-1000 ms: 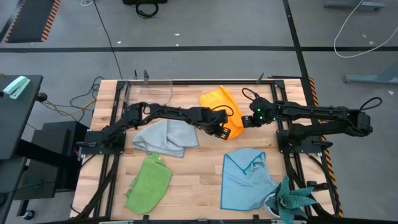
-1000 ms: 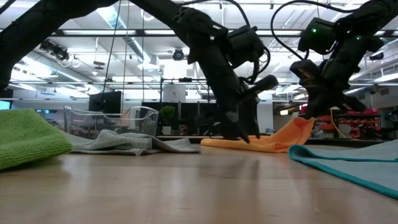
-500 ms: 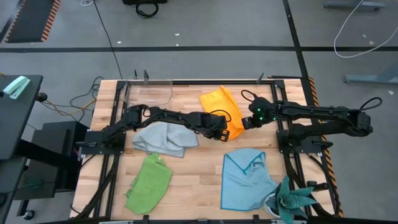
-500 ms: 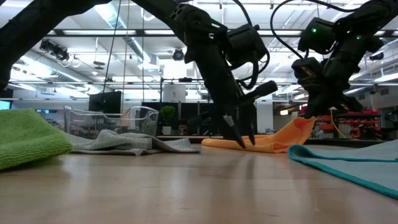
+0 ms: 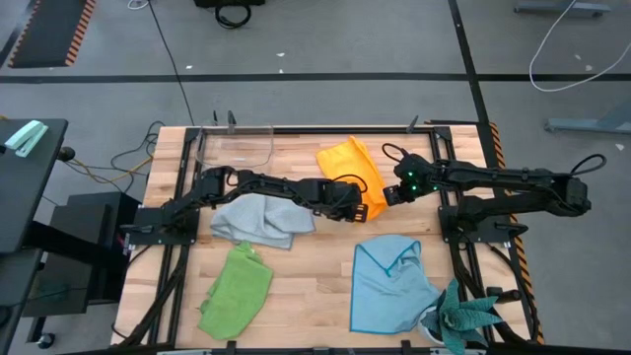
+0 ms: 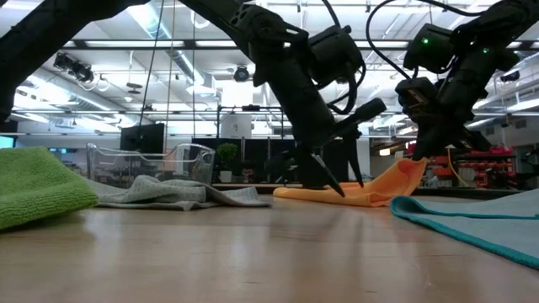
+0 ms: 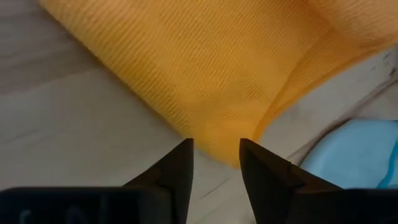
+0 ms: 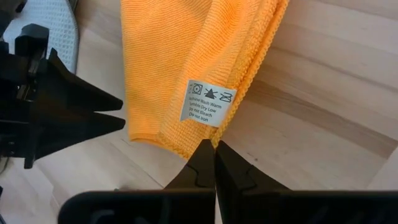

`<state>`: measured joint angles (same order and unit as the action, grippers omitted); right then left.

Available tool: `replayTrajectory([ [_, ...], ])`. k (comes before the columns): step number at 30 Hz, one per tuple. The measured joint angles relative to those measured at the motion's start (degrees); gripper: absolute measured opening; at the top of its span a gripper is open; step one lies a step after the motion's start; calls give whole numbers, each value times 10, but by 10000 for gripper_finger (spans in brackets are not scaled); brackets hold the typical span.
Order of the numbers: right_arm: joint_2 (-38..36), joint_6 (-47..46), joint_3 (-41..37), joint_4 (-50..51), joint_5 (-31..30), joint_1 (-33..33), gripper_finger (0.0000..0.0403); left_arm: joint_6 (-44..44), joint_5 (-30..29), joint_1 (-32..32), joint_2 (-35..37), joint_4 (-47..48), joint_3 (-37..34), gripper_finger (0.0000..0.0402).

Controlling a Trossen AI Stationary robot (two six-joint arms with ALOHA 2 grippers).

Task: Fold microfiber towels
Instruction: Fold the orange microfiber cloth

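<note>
The orange-yellow towel [image 5: 351, 170] lies at the table's far middle, with a white care label [image 8: 208, 102] near its hem. My right gripper [image 5: 386, 195] is shut on that towel's right near edge. My left gripper [image 7: 216, 149] is open; its fingertips [image 6: 337, 190] stand on either side of the towel's near corner [image 7: 231, 160]. A rumpled grey towel [image 5: 264, 217] lies at the left of centre. The lime green towel [image 5: 237, 289] lies at the near left and the light blue towel [image 5: 391, 284] at the near right. My left gripper has its fingertips low at the orange towel's near corner; whether they touch the cloth I cannot tell. My right gripper pinches the towel's hem [image 8: 198, 144] just below the care label between its shut fingers, slanting down from the table's right side. That edge is raised [image 6: 406, 172]. The rest lies on the table.
A clear plastic box [image 5: 237, 144] stands at the far left. A teal spiky plant [image 5: 463, 320] stands at the near right corner. Bare wood shows between the green and blue towels [image 5: 311, 286]. Black frame rails [image 5: 463, 232] run along both sides.
My left gripper has rolled about its own axis while staying low at the orange towel's near corner. My right gripper has kept the towel's edge raised in the same place.
</note>
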<state>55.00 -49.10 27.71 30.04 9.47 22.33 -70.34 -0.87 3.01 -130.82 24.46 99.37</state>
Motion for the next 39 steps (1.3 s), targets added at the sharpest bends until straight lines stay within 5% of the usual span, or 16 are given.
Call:
replayTrajectory([
  [9, 0, 0, 0, 0, 0, 0, 0, -87, 54, -3, 6, -143, -109, 173],
  [20, 0, -2, 0, -4, 0, 0, 0, -86, 44, 1, 2, -200, -115, 182],
  [29, 0, -7, 0, -15, 0, 0, 0, -68, 19, 1, 1, -201, -115, 136],
  [39, 0, -9, 0, -15, -6, 0, 0, -23, -15, 1, -2, -214, -116, 16],
])
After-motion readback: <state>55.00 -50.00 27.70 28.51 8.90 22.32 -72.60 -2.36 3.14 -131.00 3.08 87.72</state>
